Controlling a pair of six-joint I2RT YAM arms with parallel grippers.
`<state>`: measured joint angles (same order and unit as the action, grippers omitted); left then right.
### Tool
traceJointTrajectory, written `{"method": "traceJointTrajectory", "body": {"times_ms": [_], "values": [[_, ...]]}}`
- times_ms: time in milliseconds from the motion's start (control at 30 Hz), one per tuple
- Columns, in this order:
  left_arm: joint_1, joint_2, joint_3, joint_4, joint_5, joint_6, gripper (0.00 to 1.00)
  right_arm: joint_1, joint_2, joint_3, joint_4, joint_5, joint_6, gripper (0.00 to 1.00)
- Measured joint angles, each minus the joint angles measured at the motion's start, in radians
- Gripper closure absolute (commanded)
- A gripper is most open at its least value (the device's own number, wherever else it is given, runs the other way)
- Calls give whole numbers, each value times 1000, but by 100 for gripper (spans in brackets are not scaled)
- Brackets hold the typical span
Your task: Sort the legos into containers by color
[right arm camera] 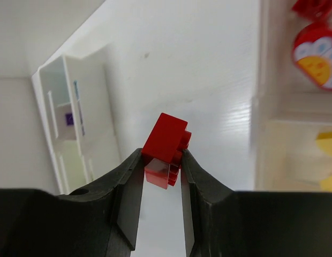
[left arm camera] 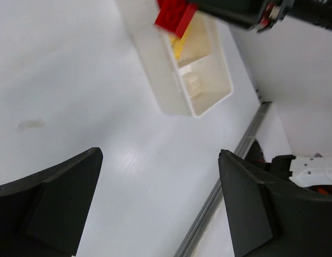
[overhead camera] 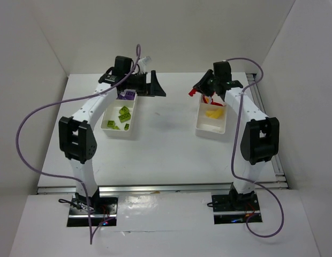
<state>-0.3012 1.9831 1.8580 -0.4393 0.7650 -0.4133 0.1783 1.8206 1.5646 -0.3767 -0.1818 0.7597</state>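
Observation:
My right gripper [right arm camera: 161, 167] is shut on a red lego brick [right arm camera: 166, 140] and holds it in the air, left of the right tray's [overhead camera: 202, 128] far end. From above, the brick [overhead camera: 192, 92] shows at the right gripper [overhead camera: 195, 90]. That tray holds yellow legos [overhead camera: 213, 113] and red pieces [right arm camera: 317, 49]. My left gripper [left arm camera: 158, 201] is open and empty above the table, beside the far end of the left tray [overhead camera: 108, 129]. The left tray holds lime green legos [overhead camera: 123, 113] and a purple one [overhead camera: 128, 95]. The left wrist view shows the red brick [left arm camera: 175, 16] over the right tray [left arm camera: 209, 101].
White walls enclose the table on three sides. A metal rail [left arm camera: 225, 182] runs along the table's right edge. Purple cables [overhead camera: 32, 115] loop off both arms. The stretch of table between the two trays [overhead camera: 166, 134] is bare.

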Motion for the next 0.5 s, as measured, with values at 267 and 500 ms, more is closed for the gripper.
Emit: {"method": "traceJointTrajectory", "body": {"times_ms": [267, 500], "values": [[71, -301, -160, -118, -221, 69, 0, -92, 38, 21, 56, 172, -57, 92], [138, -363, -226, -122, -285, 63, 0, -139, 218, 188, 38, 249, -119, 23]]}}
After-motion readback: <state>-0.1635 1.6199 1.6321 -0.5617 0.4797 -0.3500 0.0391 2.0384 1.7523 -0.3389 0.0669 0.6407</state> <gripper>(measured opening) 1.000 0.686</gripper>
